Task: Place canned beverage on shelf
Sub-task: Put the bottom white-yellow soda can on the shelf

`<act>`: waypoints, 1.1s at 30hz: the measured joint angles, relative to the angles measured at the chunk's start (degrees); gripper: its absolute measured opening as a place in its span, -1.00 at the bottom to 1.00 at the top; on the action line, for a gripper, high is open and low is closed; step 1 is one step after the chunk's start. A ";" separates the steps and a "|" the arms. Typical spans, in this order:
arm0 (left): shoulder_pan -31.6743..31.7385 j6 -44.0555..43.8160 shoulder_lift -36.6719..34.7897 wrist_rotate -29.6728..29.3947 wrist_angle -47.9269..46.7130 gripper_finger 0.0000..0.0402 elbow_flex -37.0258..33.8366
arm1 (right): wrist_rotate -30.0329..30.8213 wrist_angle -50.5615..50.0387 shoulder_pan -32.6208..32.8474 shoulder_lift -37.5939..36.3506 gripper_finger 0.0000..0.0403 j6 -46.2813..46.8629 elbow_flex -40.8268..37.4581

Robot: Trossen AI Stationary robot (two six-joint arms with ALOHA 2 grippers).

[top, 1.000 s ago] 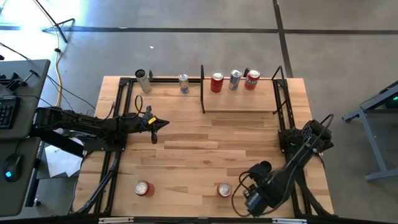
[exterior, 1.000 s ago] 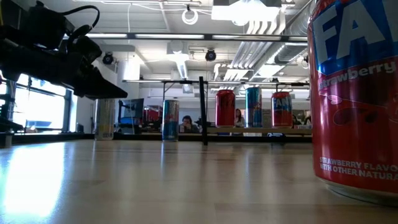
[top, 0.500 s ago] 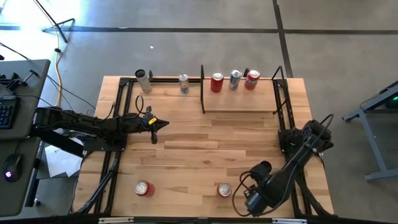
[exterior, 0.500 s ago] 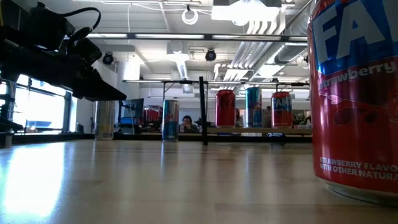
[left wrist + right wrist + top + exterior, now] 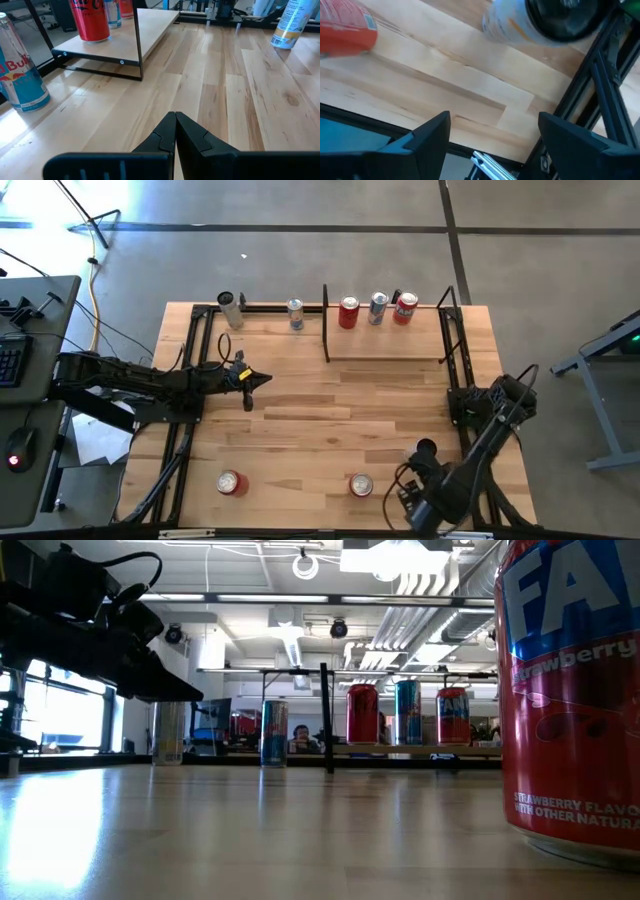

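Note:
A white and yellow can (image 5: 361,485) stands upright near the table's near edge; it also shows in the right wrist view (image 5: 512,22). A red can (image 5: 232,482) stands to its left, large in the low view (image 5: 570,700). The shelf (image 5: 385,340) at the far right bears three cans (image 5: 377,307). My right gripper (image 5: 412,505) hangs open, pointing down, over the near right corner just right of the white can, with nothing between its fingers (image 5: 432,132). My left gripper (image 5: 262,379) hovers shut over the table's left part (image 5: 175,119).
A blue and silver can (image 5: 295,313) and a tall pale can (image 5: 231,310) stand on the table along the far edge, left of the shelf. Black frame bars (image 5: 190,410) run along both sides of the table. Bare wood (image 5: 340,410) lies in the middle.
My right gripper has shifted a little toward the table's right edge, away from the white and yellow can, rolling slightly about its downward axis. The cans have kept their places.

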 joint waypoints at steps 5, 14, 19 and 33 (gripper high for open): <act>0.00 0.00 0.00 0.00 0.00 -1.00 0.00 | 2.65 6.48 3.91 -0.02 0.42 2.59 -5.77; 0.00 -0.17 0.00 0.00 0.19 -1.00 0.00 | 4.27 7.90 10.65 -0.13 0.42 10.21 -12.30; 0.00 -0.61 0.00 0.00 0.46 -1.00 0.00 | 9.59 5.31 10.94 -3.18 0.42 11.88 -12.30; 0.00 -0.55 0.00 0.00 0.39 -1.00 0.00 | 15.93 -0.32 3.60 -7.21 0.42 3.38 -12.74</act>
